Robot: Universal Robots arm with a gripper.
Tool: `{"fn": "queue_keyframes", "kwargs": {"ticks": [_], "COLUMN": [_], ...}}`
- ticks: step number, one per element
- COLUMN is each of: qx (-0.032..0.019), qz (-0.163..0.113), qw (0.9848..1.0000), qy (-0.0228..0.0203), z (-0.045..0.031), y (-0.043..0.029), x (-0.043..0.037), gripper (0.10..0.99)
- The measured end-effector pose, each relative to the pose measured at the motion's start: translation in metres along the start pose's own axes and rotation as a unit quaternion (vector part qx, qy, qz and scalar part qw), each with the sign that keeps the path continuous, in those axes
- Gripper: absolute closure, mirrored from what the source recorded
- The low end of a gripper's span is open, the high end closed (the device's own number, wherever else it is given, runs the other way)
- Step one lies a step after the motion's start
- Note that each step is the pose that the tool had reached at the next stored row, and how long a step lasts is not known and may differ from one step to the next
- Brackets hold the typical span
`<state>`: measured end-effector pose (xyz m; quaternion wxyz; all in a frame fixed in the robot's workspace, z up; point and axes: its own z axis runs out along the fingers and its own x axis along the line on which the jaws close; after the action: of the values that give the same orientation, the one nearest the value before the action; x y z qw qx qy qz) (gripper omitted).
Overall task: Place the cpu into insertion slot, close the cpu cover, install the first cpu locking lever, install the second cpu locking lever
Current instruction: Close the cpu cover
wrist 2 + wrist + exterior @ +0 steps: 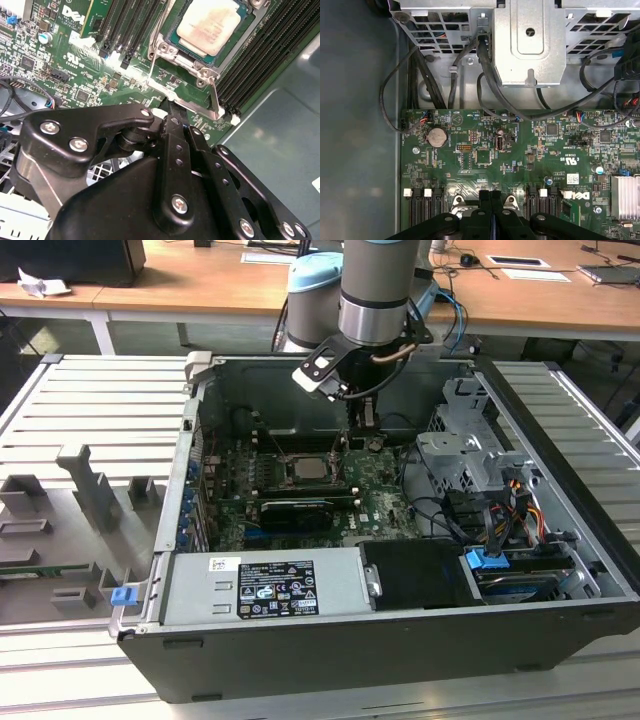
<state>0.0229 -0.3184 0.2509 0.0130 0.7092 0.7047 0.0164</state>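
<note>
Arm (pixel 375 280) comes almost straight down over the far wall of the open case (pixel 560 440), which lies flat on the ribbed bench (pixel 100 410). My wrist is near vertical and my gripper (pixel 362 435) points down at the motherboard (pixel 385 490), near its far edge. My fingers (pixel 484 200) are pressed together, with only a thin seam between them in the first wrist view. I cannot tell whether anything thin is nipped in that seam. In the second wrist view the gripper (pixel 172 107) tip sits at the outer bar of the cpu cover (pixel 186 95), touching it or just short of it. The cover stands raised off the socket, between my fingertips and the cpu (pixel 210 25). The cpu lies flat in the insertion slot (pixel 165 47) with its top face bare. On room to move: memory slots (pixel 265 55) flank the socket closely on both sides. The drive cage (pixel 470 455), with its cables (pixel 420 75), rises near the board's edge on the exterior view's right. The power supply (pixel 265 585) lies along the case's near edge. There is open space straight above the socket.
</note>
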Motion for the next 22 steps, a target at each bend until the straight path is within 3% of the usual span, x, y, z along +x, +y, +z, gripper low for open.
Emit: {"fn": "queue_keyframes", "kwargs": {"ticks": [22], "qx": [0.0000], "qz": [0.000], "qw": [1.0000], "qy": [0.0000], "z": [0.0000], "y": [-0.0076], "x": [0.0000], "gripper": [0.980]}}
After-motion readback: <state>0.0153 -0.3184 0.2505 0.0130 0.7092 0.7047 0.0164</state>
